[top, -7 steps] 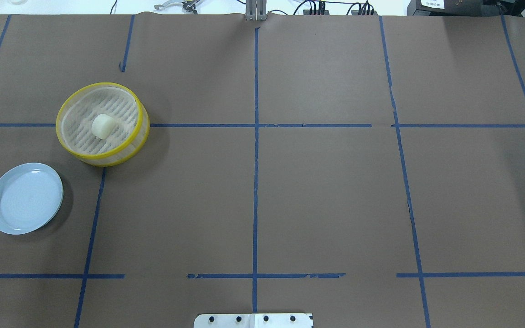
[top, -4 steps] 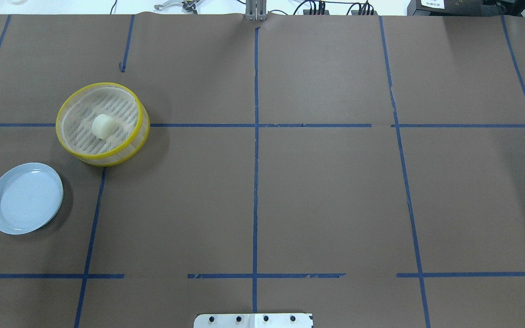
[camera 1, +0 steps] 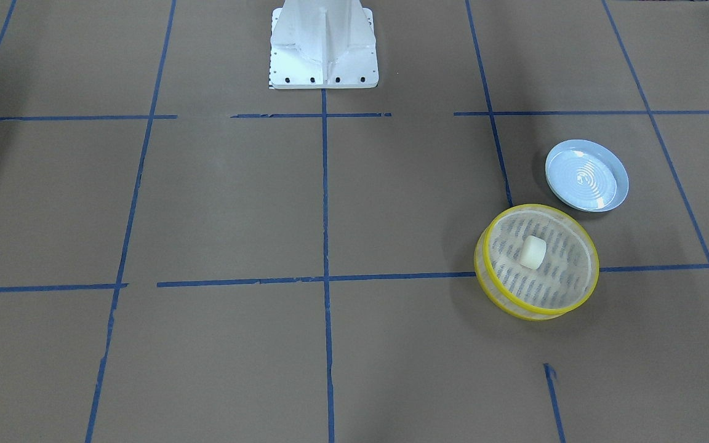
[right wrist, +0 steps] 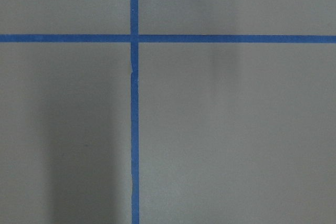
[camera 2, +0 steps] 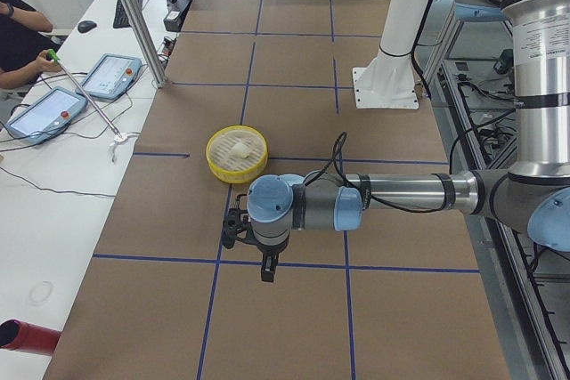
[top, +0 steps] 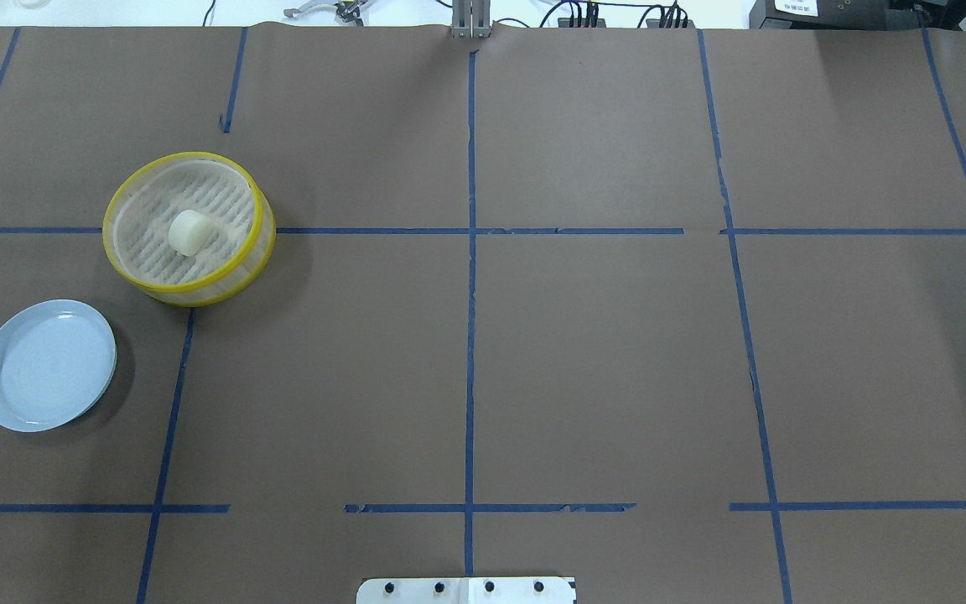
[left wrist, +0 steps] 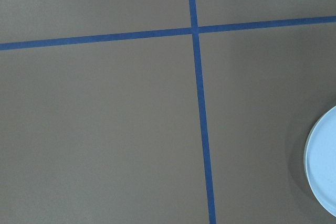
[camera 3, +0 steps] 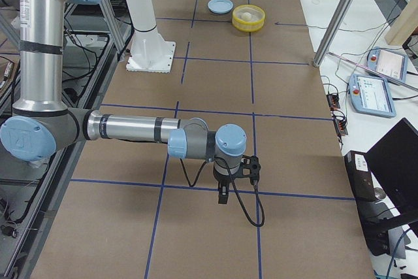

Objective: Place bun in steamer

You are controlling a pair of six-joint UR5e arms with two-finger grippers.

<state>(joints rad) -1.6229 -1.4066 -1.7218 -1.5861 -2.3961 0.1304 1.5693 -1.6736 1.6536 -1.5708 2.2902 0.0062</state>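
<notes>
The cream-white bun (top: 189, 232) lies on the mesh floor of the yellow-rimmed steamer (top: 189, 157) at the table's left. Both also show in the front view, the bun (camera 1: 532, 252) inside the steamer (camera 1: 539, 208). The left gripper (camera 2: 265, 271) shows only in the exterior left view, hanging over bare table well short of the steamer (camera 2: 214, 159). The right gripper (camera 3: 223, 195) shows only in the exterior right view, far from the steamer (camera 3: 238, 24). I cannot tell whether either is open or shut. Neither wrist view shows fingers.
An empty light-blue plate (top: 45, 365) sits in front of the steamer, nearer the robot, and its edge shows in the left wrist view (left wrist: 323, 171). The white robot base (camera 1: 322, 43) stands at the table's middle edge. Blue tape lines cross the brown table cover.
</notes>
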